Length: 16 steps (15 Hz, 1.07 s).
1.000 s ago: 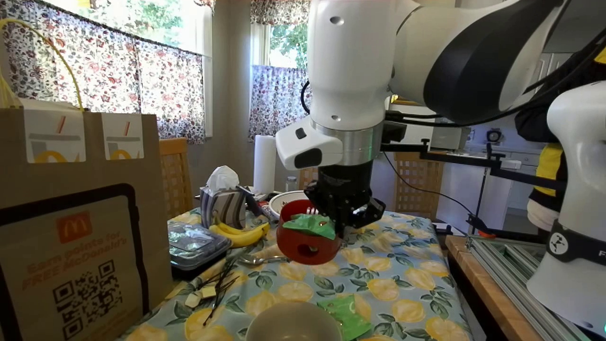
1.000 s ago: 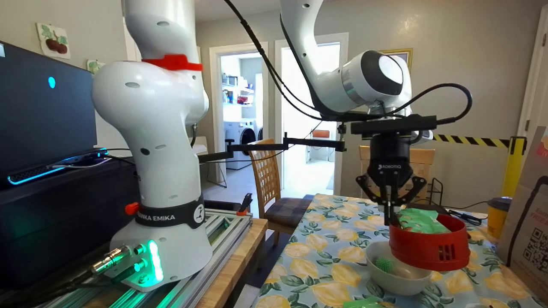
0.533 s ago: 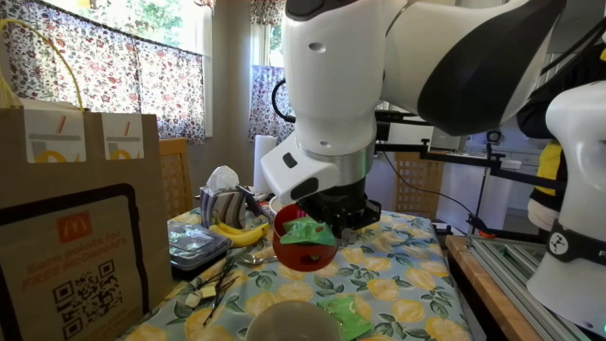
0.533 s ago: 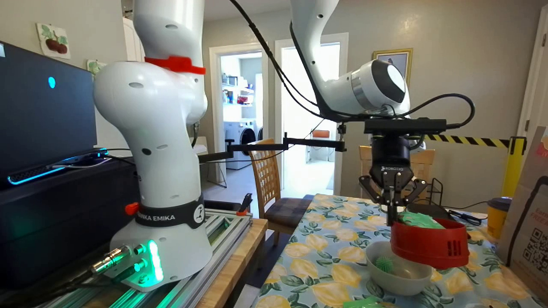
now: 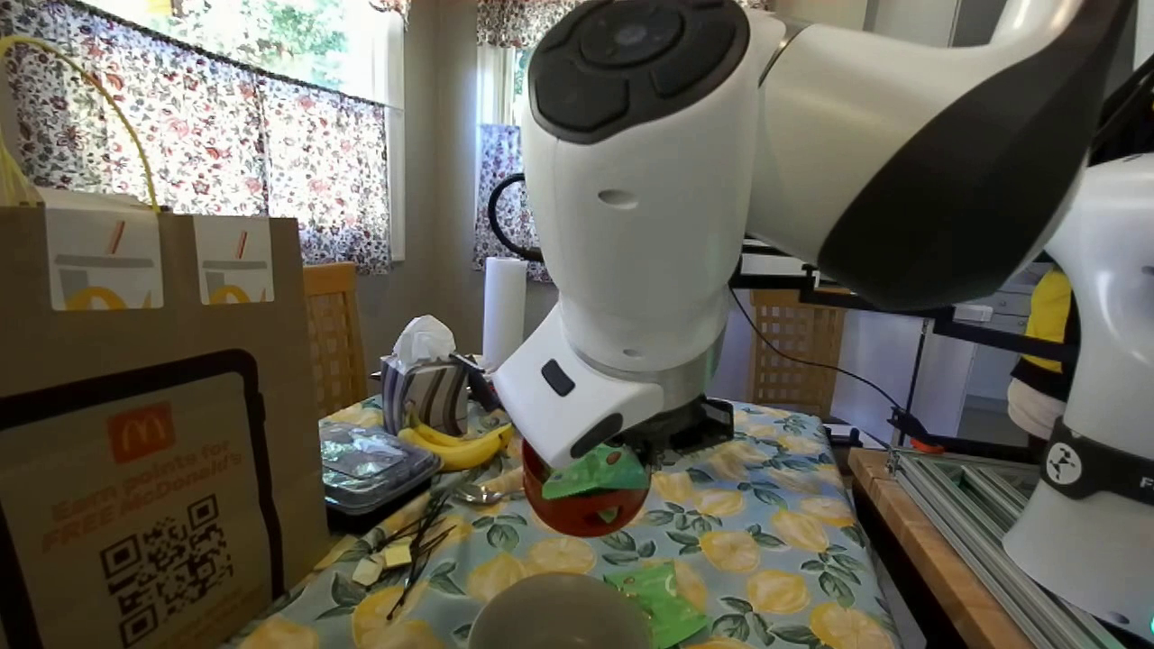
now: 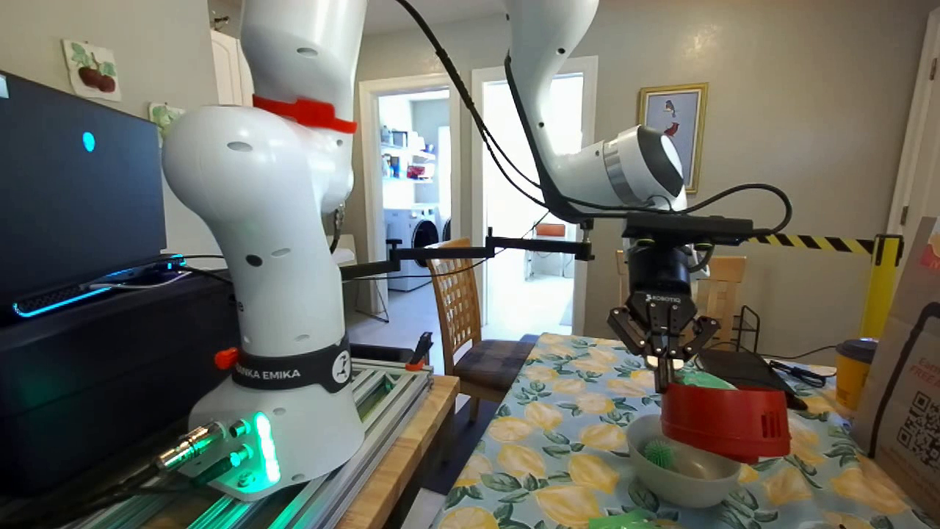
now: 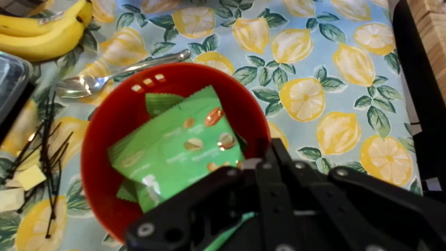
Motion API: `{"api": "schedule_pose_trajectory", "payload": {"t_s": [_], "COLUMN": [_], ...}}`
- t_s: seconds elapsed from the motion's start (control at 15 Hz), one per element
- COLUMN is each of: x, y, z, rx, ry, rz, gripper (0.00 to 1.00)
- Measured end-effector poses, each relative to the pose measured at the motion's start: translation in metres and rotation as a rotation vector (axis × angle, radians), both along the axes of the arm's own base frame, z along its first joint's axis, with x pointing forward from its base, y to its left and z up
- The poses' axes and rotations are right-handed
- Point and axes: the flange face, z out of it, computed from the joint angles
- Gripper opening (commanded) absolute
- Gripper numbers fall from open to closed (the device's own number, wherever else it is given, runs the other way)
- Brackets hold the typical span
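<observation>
My gripper [image 7: 273,148] is shut on the rim of a round red container [image 7: 101,146], at the container's right side in the wrist view. The fingers and container also show in an exterior view, the gripper [image 6: 664,378] at the left end of the red container [image 6: 727,425]. The container is held above the table, slightly tilted. Green snack packets [image 7: 188,139] with nut pictures lie inside it. In an exterior view the arm's wrist covers part of the container [image 5: 577,518] and the packets [image 5: 597,470]. A pale bowl [image 6: 687,481] with a green spiky ball [image 6: 659,453] stands on the table close by.
Another green packet [image 5: 667,604] lies beside the bowl [image 5: 559,617]. Bananas [image 5: 464,448], a clear-lidded tray [image 5: 374,469], a tissue box [image 5: 424,392], a spoon [image 7: 87,85] and dark twigs [image 7: 48,150] are on the lemon tablecloth. A large paper bag [image 5: 153,406] stands at the side.
The arm has come down and its wrist has tilted, carrying the red container lower. Less of the packets shows above the rim in the exterior views. The gripper has stayed shut on the container.
</observation>
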Motion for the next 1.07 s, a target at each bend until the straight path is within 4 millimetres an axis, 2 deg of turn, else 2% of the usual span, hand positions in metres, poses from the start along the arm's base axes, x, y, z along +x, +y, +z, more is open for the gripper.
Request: {"api": "schedule_pose_trajectory", "payload": {"t_s": [0.4,1.07], "x": [-0.001,0.001], "y": [0.009,0.037], "z": [-0.009,-0.03], "rx": [-0.12,-0.294], "ry": [0.038,0.101], "rz": [0.053,0.139], "gripper": [0.01,0.01]}}
